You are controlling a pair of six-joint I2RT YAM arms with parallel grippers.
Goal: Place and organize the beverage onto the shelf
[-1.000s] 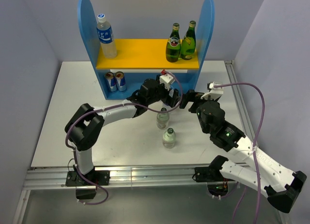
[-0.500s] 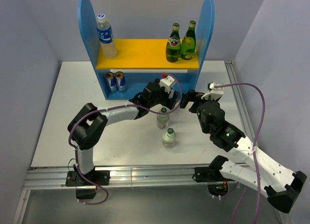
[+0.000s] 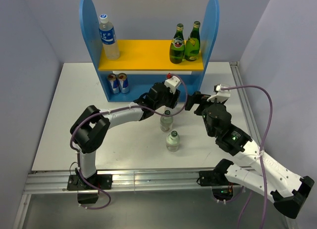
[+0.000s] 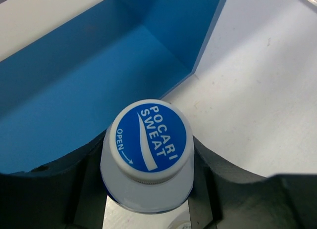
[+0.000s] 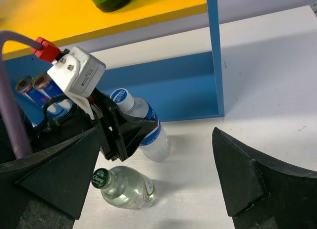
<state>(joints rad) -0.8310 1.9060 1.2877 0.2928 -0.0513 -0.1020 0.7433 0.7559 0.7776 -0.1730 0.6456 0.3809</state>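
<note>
My left gripper (image 4: 148,189) is shut on the neck and shoulder of a clear bottle (image 4: 151,135) with a blue "Pocari Sweat" cap. It holds the bottle tilted just in front of the shelf's blue base (image 4: 74,90). In the right wrist view the same bottle (image 5: 148,132) leans toward the shelf (image 5: 188,85), with its bottom on or near the table. From above, the left gripper (image 3: 166,101) sits before the shelf (image 3: 143,51). Two green-capped clear bottles (image 3: 166,121) (image 3: 172,140) stand on the table. My right gripper (image 3: 194,101) is open and empty, right of the left one.
On the yellow upper board stand another Pocari bottle (image 3: 107,36) at the left and two green glass bottles (image 3: 184,41) at the right. Two cans (image 3: 119,83) stand at the left of the lower level. One green-capped bottle (image 5: 124,187) is just below the held bottle.
The left gripper's fingers have closed from wide open onto the Pocari bottle, and its wrist has edged slightly toward the shelf. The right arm has barely moved.
</note>
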